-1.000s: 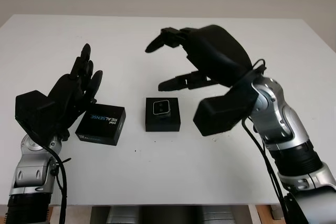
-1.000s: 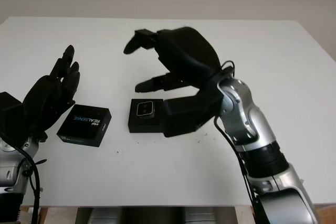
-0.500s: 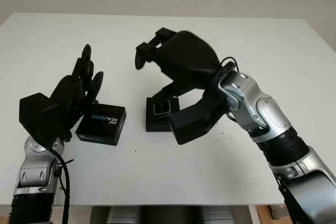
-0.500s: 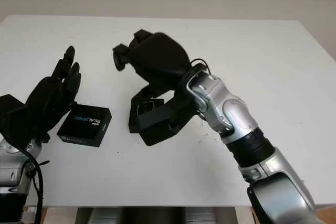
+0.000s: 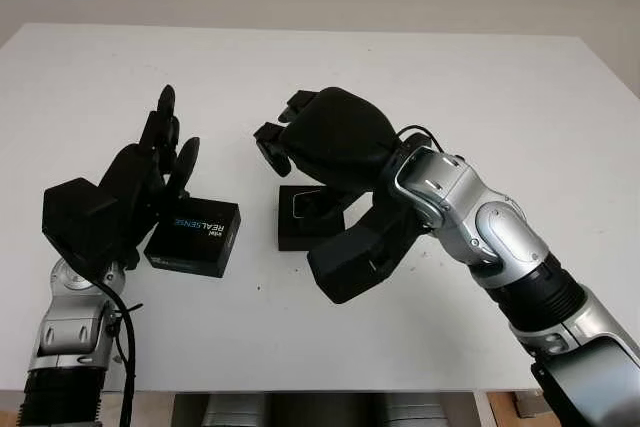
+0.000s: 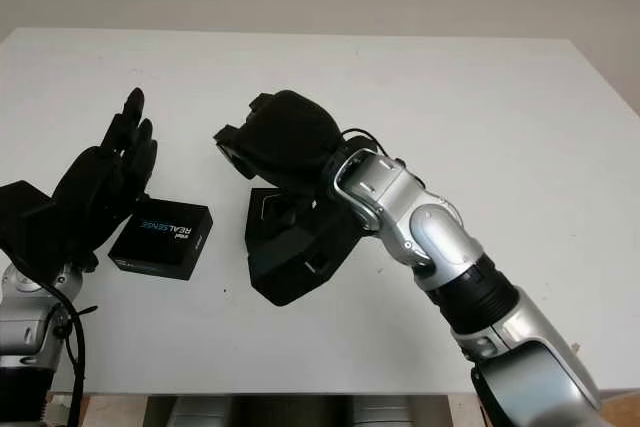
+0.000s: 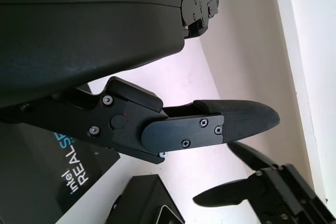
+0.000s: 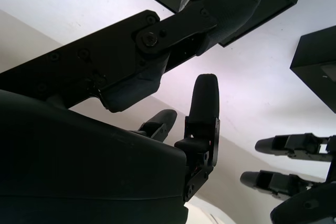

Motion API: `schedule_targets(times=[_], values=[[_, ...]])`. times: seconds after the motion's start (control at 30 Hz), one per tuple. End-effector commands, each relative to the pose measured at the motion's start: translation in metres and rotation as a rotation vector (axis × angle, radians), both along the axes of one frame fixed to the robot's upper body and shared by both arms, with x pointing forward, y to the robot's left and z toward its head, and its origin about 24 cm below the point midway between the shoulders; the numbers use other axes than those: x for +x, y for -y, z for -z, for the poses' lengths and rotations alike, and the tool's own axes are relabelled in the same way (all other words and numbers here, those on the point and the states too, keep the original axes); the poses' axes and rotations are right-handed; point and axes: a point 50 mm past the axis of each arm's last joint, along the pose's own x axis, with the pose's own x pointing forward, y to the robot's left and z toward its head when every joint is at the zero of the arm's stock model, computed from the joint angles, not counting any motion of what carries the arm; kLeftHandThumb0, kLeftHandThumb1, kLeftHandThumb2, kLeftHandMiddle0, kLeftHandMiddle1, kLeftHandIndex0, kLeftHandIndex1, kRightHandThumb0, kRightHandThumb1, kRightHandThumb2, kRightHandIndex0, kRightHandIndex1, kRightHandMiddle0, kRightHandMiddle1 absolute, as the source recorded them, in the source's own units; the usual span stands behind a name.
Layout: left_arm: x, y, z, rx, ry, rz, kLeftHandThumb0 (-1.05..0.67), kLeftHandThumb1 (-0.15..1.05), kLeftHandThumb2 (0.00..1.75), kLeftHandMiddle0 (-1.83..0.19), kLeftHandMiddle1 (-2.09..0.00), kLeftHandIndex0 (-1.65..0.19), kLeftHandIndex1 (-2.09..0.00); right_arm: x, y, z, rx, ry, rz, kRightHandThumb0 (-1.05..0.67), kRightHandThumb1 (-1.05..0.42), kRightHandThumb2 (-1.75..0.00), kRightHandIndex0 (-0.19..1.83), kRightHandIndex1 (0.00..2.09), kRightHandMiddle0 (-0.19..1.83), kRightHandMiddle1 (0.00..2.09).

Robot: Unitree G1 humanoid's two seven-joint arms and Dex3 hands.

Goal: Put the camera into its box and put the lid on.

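- Your right hand hung directly over the open box in the middle of the counter, its fingers curled downward and closed on nothing that could be made out.
- The camera stood on top of that box, face up, mostly hidden under the hand (one corner of its pale face peeked out below the palm). In the right wrist view the thumb reached across the box's rim, close to it; whether it touched could not be told.
- The lid, the flat black piece with white lettering, lay on the counter on your left side of the box, well apart from the right hand and just beside the left hand.
- That left hand was open, raised with fingers pointing away from you, its heel over the lid's near-left corner; it held nothing.
- The relation that mattered: the lid lay to the left of the box, its long side running roughly left to right, turned a little from the box's own edges (so it probably needed a sideways carry, with a little turning).
- Judged from this, your left hand was much the nearer to the lid, while the right hand stood in the way above the box.
- The camera part was still under way; the lid part was not yet begun.
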Motion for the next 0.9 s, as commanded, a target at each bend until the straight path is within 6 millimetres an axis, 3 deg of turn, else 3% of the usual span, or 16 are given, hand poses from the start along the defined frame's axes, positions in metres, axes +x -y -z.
schedule_targets(times=[0.0,0.3,0.47,0.63,0.87], values=[[0.003,0.002,-0.005,-0.007,0.027,0.013,-0.86,1.05,0.55,0.19,0.0,0.19,0.0,0.0,0.001,0.001,-0.002,-0.012,0.016,-0.97,-0.92,-0.06,0.38,0.44,0.32,1.4],[0.002,0.002,-0.004,-0.002,0.027,0.02,-0.86,1.05,0.56,0.19,0.0,0.19,0.0,0.012,0.004,0.015,-0.017,-0.034,0.055,-0.97,-0.91,-0.05,0.35,0.4,0.33,1.38],[0.001,0.001,-0.004,0.006,0.02,0.01,-0.87,1.05,0.55,0.19,0.0,0.19,0.0,0.018,0.005,0.02,-0.014,-0.029,0.07,-0.97,-0.92,-0.05,0.2,0.74,0.33,1.39],[0.001,0.0,-0.004,0.008,0.028,0.009,-0.86,1.05,0.55,0.19,0.0,0.19,0.0,0.021,0.006,0.021,-0.01,-0.04,0.093,-0.87,-0.89,-0.05,0.26,0.49,0.37,1.23],[0.001,0.001,-0.004,0.005,0.028,0.008,-0.86,1.05,0.55,0.19,0.0,0.19,0.0,0.024,0.006,0.025,0.0,-0.04,0.093,-0.8,-0.9,-0.06,0.3,0.44,0.4,1.23]])
